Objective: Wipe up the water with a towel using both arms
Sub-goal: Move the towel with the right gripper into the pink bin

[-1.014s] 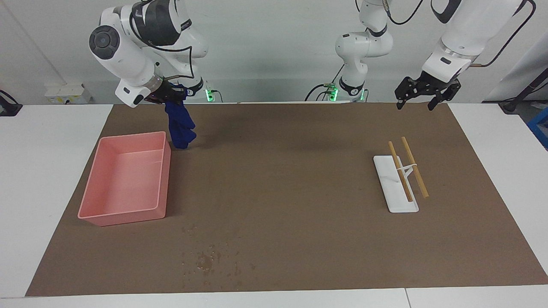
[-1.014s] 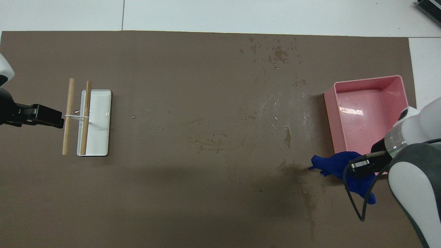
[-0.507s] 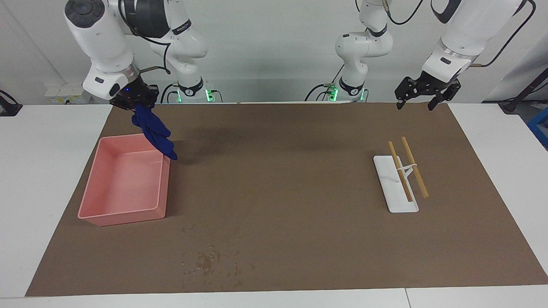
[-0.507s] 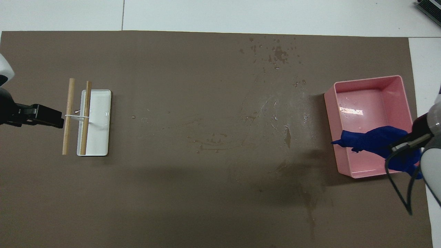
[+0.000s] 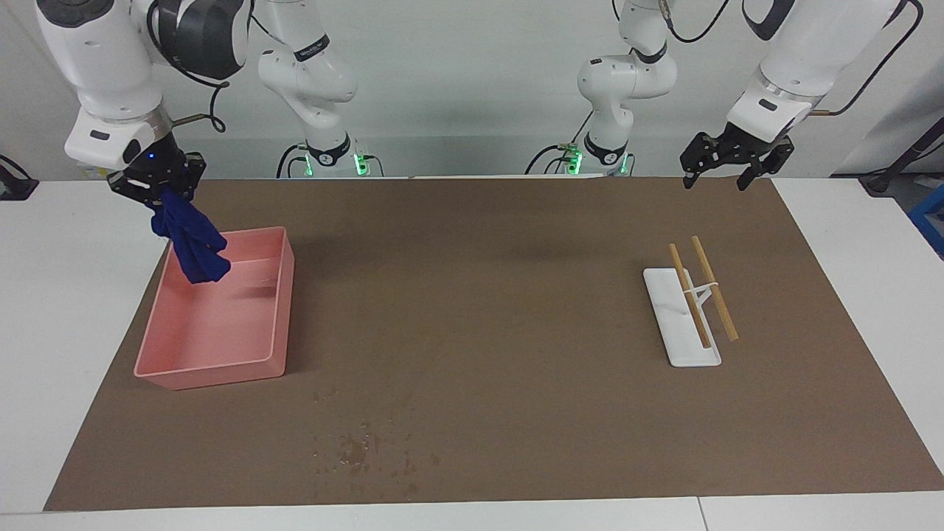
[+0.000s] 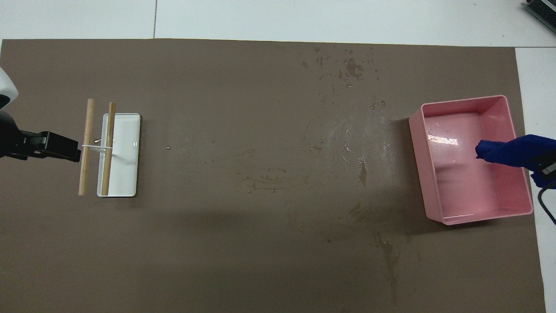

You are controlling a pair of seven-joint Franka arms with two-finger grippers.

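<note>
My right gripper (image 5: 158, 193) is shut on the blue towel (image 5: 193, 247), which hangs down from it over the pink tray (image 5: 284, 295), clear of the tray's floor. In the overhead view the towel (image 6: 510, 150) reaches over the tray (image 6: 418, 148) from its outer side. The water (image 5: 354, 450) lies as dark specks on the brown mat, farther from the robots than the tray; it also shows in the overhead view (image 6: 352, 69), with thin wet smears (image 6: 360, 169) beside the tray. My left gripper (image 5: 724, 181) is open and empty and waits in the air at the left arm's end.
A white rectangular plate (image 5: 682, 332) with two wooden bars joined by a white bracket lies on the mat at the left arm's end. In the overhead view the left gripper (image 6: 61, 148) covers the mat beside the bars (image 6: 87, 143). White table borders the mat.
My right arm has swung the towel from beside the tray's nearer corner to over the tray, toward the right arm's end. The left arm has not moved.
</note>
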